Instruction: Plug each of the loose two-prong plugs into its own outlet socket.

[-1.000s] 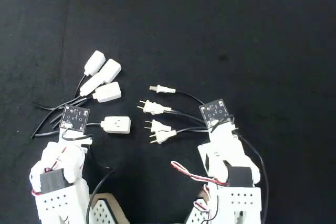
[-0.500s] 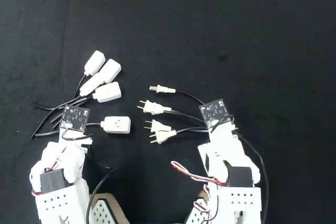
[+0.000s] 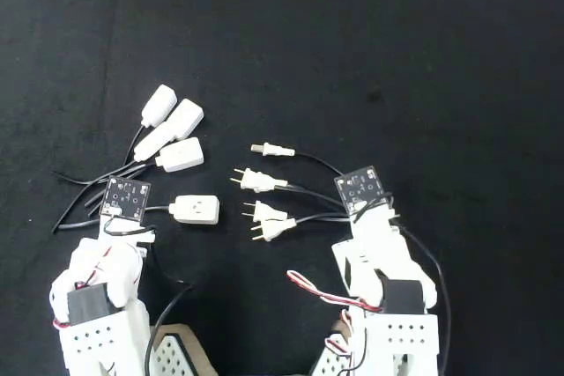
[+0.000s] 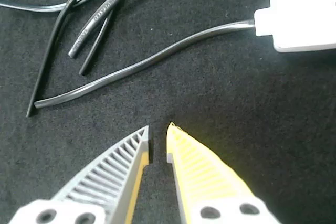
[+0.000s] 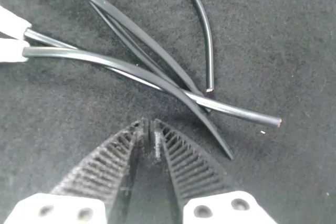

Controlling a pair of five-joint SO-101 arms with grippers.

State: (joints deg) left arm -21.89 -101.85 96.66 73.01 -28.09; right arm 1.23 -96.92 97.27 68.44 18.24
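Four loose two-prong plugs lie in a column just left of the high view's centre: the slim upper plug [image 3: 273, 150], the middle plug [image 3: 257, 181] and the two lower plugs [image 3: 270, 221]. All four have their prongs pointing left, and their black cords run right toward the right arm [image 3: 388, 283].

Left of them, across a strip of bare cloth, are four white outlet sockets. Three fan out together in the upper left: the far socket [image 3: 159, 105], the long socket [image 3: 170, 128] and the third socket [image 3: 181, 155]. The near socket [image 3: 196, 210] lies alone below them, about level with the lower plugs. No plug sits in any socket. The sockets' black cords gather toward the lower left, beside the left arm [image 3: 97, 301].

The left gripper [image 4: 157, 129] points at the cloth. Its grey and yellow fingers are drawn together with only a slit between the tips, and they grasp nothing. Cut cord ends and a white socket body with its cord lie ahead of it. The right gripper [image 5: 149, 124] is clenched with its tips meeting and is also empty. Crossing black cords [image 5: 157, 77] with bare cut ends lie just ahead of it.

Each arm carries a small black board at its wrist, and both arms stand at the bottom of the frame on the black table [image 3: 414, 68].
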